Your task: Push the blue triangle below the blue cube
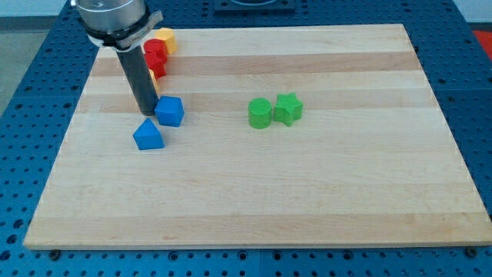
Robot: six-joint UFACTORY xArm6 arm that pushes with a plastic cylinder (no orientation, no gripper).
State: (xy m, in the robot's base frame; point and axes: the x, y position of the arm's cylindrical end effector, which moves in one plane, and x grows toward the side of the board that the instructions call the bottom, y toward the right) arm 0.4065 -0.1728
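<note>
Rod: a dark rod descends from a grey metal housing (pixel 114 19) near the table's top-left corner.
Tip: my tip (pixel 148 114) meets the table (pixel 323 192) just beside the blue cube's left face and just above the blue triangle; whether it touches either block cannot be told.
Claw: the arm carries no claw, only the straight rod, so nothing is gripped.
Blue cube: the blue cube (pixel 170 111) sits in the table's left part, nearer the top edge than the bottom edge.
Blue triangle: the blue triangle (pixel 148 135) lies just below and to the left of the blue cube, close to it, a thin gap seeming to part them.
Green pair: a green cylinder (pixel 260 113) and a green star (pixel 288 108) stand side by side near the middle of the table, touching or nearly so, well apart from the blue blocks.
Top-left cluster: red blocks (pixel 155 55) and a yellow block (pixel 166 38) huddle at the top-left corner, partly hidden behind the rod; their shapes cannot be made out.
Surroundings: the pale wooden table rests on a blue perforated base (pixel 31 85).
</note>
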